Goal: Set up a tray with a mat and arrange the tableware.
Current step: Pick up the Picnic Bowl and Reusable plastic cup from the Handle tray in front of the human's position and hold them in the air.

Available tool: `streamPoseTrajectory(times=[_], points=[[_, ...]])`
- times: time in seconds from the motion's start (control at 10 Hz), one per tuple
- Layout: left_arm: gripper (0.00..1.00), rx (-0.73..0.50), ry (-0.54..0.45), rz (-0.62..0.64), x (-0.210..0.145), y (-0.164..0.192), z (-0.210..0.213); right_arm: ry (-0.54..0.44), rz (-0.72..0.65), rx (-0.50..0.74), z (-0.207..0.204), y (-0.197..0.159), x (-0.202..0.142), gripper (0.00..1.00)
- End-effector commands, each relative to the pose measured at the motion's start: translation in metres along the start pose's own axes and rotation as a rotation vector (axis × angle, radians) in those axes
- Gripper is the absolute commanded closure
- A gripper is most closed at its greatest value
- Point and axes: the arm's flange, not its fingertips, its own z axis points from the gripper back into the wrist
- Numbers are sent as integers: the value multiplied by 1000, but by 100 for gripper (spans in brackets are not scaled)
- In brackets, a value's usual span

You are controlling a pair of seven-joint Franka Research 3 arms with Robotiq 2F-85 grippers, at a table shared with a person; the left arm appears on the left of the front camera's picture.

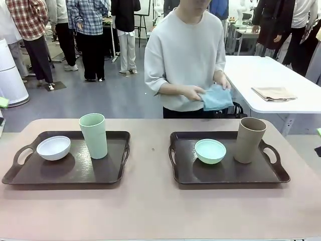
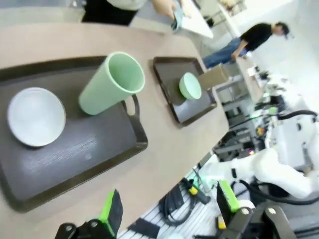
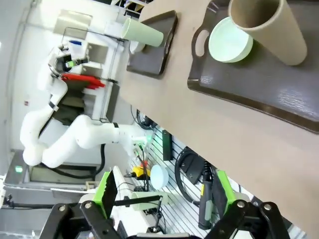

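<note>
Dark brown, both trays. On the left tray (image 1: pixel 75 173): white bowl (image 1: pixel 53 147), with green cup (image 1: pixel 94 135) upright just beside it. On the right tray (image 1: pixel 225 174): mint bowl (image 1: pixel 210 150) and brown cup (image 1: pixel 249 140), also upright. No mat under any of them yet. Blue cloth (image 1: pixel 217 97), probably the mat, folded in the person's hands (image 1: pixel 193 92) beyond the tabletop (image 1: pixel 150 211).

Left tool (image 2: pixel 168 201) spread wide and empty, off the near edge. Right tool (image 3: pixel 163 186) likewise released, grasping nothing.

Likely light, stiff and smooth, all four pieces; probably slick against the pads. Best to pinch each bowl across its wall at the rim, one finger inside. Best to clamp each cup around mid-height, or across the lip. Tall cups prone to tipping if nudged high. Cloth limp: better taken at an edge or corner.
</note>
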Motion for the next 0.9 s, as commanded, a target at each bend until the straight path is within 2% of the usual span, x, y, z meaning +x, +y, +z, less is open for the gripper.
streamPoseTrajectory(times=[0.0, 0.2, 0.4, 0.8], points=[[0, -26, -23, 23, -14, 16, 15, -58, -22, 58, 24, -16, -6, 0], [0, -14, 28, 101, -20, 35, 28, -132, -62, 71, 47, -26, -13, 0], [0, -43, 12, 152, -29, 48, 31, -183, -85, 81, 64, -29, -20, 0], [0, -50, -40, 195, -34, 47, 38, -183, -124, 88, 64, -36, -22, 0]])
